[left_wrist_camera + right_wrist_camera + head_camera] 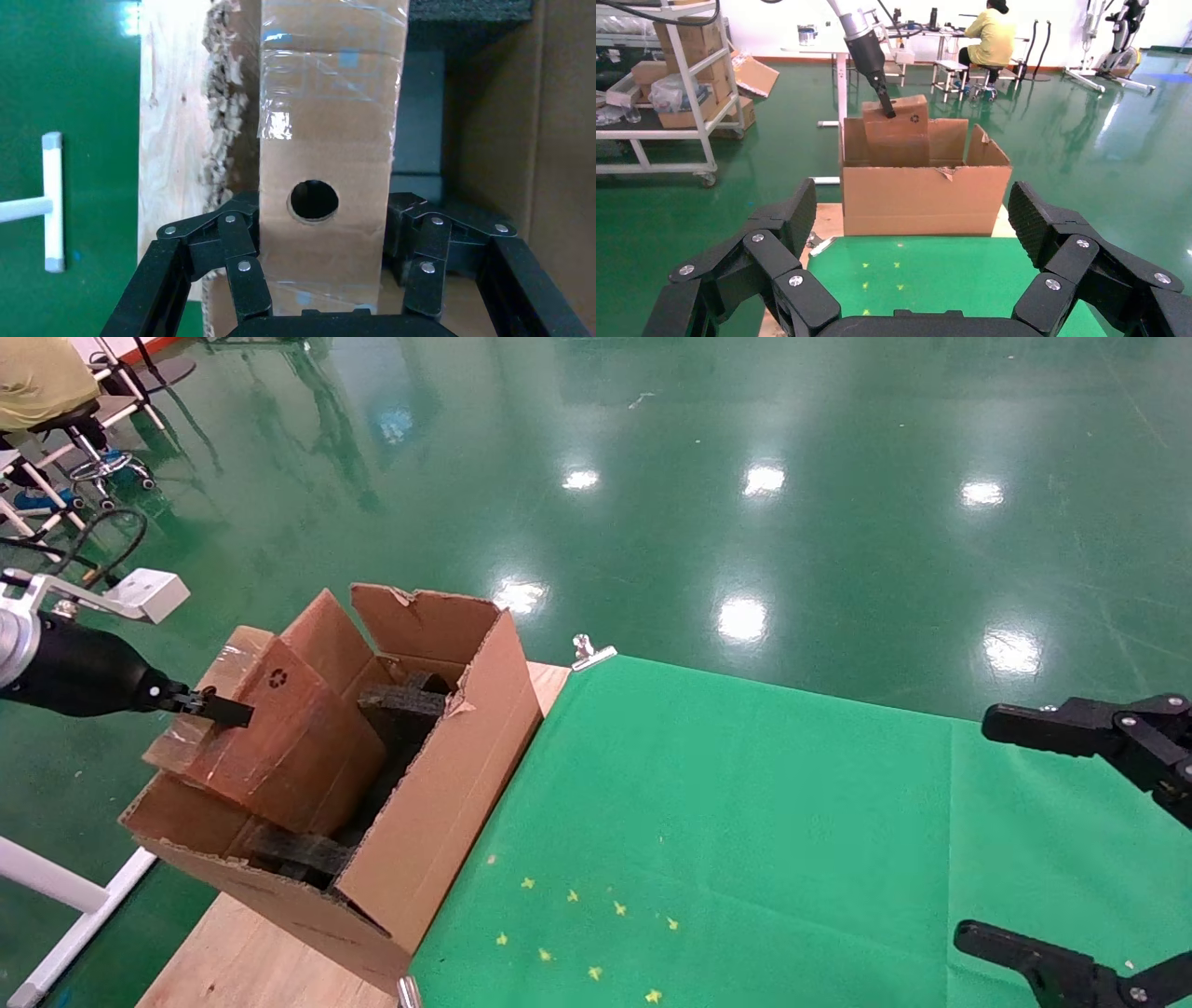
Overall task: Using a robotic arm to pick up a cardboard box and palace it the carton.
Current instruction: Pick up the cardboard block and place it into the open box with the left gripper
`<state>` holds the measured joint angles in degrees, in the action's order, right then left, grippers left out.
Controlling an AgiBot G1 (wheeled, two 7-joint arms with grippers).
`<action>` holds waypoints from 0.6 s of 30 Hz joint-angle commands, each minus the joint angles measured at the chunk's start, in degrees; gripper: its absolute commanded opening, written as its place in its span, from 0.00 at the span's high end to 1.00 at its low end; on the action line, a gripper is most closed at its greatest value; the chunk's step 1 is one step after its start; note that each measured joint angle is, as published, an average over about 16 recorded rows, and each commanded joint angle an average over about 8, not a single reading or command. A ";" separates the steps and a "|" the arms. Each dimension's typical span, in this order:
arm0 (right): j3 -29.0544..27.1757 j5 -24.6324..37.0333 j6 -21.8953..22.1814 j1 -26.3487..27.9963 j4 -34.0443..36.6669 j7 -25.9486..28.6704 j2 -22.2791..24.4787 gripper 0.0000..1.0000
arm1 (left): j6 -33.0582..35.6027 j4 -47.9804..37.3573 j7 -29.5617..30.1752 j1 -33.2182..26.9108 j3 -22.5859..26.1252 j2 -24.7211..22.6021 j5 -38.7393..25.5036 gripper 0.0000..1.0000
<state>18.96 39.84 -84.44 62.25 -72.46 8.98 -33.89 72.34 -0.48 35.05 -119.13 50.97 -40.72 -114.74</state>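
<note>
Seen from the head camera, the left gripper [219, 710] of the robotic arm [79, 672] pinched the cardboard box [270, 733], which sat tilted with its lower end inside the carton [438, 784] and its taped upper end poking out over the carton's left flap; the carton stood at the left edge of the table [745, 822], partly on bare wood beside the green cloth, with black foam [400, 710] showing inside. The right gripper [1071, 836] hung parked over the table's right side, its fingers spread wide and holding nothing. From the left wrist, the gripper's fingers [246, 270] pressed against both long sides of the cardboard box [327, 140], its narrow taped face and round hole between them. From the right wrist, the spread right gripper [909, 232] faced the carton [923, 196] from well apart, the cardboard box [898, 130] rising above its flaps in the left gripper [885, 104].
</note>
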 commanded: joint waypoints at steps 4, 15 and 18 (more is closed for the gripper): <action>0.00 0.00 0.00 0.00 0.00 0.00 0.00 0.00 | 1.34 0.02 0.86 -0.42 0.80 -0.46 -1.15 1.00; 0.02 -0.01 0.01 0.00 0.00 -0.01 0.01 0.00 | -2.23 0.34 0.09 2.28 0.90 -0.57 -1.29 1.00; 0.02 -0.01 0.01 0.00 0.00 -0.01 0.01 0.00 | -3.02 0.22 -0.13 3.28 0.60 -0.63 -0.86 1.00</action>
<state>18.98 39.83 -84.43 62.26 -72.46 8.97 -33.88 69.19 -0.26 34.86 -115.61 51.49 -41.41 -115.50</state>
